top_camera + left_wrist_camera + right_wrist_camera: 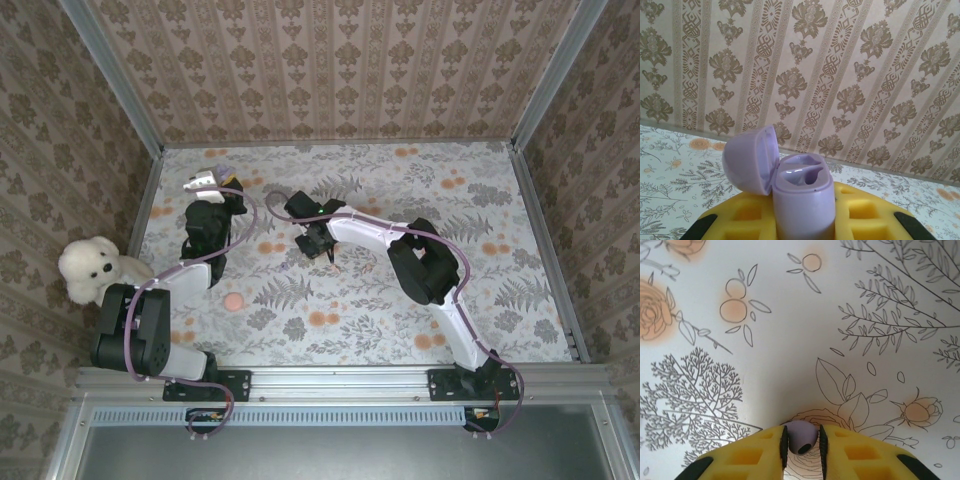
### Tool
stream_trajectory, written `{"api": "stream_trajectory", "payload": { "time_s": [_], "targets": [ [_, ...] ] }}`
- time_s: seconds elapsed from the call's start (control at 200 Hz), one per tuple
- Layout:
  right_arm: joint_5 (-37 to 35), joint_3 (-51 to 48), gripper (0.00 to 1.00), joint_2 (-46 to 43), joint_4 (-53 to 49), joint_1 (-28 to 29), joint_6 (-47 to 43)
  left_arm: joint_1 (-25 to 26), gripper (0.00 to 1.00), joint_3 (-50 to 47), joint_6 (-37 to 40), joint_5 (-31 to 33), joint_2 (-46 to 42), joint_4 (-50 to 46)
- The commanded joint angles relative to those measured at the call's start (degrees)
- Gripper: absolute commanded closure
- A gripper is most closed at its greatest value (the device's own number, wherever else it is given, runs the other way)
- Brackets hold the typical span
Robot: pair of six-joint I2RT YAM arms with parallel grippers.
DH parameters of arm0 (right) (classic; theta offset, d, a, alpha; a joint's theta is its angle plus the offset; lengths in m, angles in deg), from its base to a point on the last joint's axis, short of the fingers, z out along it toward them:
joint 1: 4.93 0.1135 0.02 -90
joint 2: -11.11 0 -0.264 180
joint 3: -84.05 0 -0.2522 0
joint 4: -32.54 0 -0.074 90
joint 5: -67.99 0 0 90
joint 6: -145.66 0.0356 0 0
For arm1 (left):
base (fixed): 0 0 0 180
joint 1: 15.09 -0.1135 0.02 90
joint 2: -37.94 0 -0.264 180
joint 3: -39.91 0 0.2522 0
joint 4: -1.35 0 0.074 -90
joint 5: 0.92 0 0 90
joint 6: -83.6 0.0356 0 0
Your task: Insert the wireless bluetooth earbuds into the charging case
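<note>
One lilac earbud point(801, 436) sits pinched in the right gripper point(801, 454); the left gripper point(804, 229) clamps the lilac charging case point(802, 197), lid point(747, 160) open, wells bare.

In the top view the left gripper point(207, 186) stands at ten o'clock from the middle of the table point(500, 300). The charging case point(802, 200) is upright between its fingers. In the left wrist view the lid point(751, 161) hangs open at nine o'clock of the case body. The right gripper point(801, 447) is at four o'clock from the left one, near the table's middle, with the earbud point(800, 436) between its fingertips. The plush toy point(92, 268) sits off the table's edge at nine o'clock, beside the left arm.
</note>
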Motion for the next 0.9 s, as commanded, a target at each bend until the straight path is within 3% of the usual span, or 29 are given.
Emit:
{"api": "stream_trajectory", "payload": {
  "time_s": [0.0, 0.06, 0.17, 0.385, 0.54, 0.895],
  "targets": [
    [2.08, 0.89, 0.68, -0.89, -3.86, -1.27, -4.25, 0.27, 1.00, 0.96, -1.08, -0.26, -0.24, 1.53],
    [2.71, 0.72, 0.59, -1.69, -3.42, -1.62, -1.62, 0.32, 1.00, 1.00, -1.11, -0.21, -0.17, 1.54],
    [4.72, -0.58, 0.55, -4.31, -1.22, -2.56, 5.10, 0.32, 1.00, 0.95, -0.96, -0.08, -0.24, 1.52],
    [8.14, -0.99, 0.55, -6.50, -0.41, -4.16, 27.12, 0.32, 1.00, 1.00, -0.77, 0.45, -0.25, 1.71],
    [5.05, -0.91, 0.55, -5.84, -1.99, -3.18, 40.58, 0.28, 1.00, 1.08, -0.70, 0.54, -0.18, 1.95],
    [-5.88, 6.53, 0.56, -1.60, -12.89, -0.21, 50.05, 0.09, 1.00, 1.18, -1.23, 0.63, 0.37, 3.07]
  ]
}}
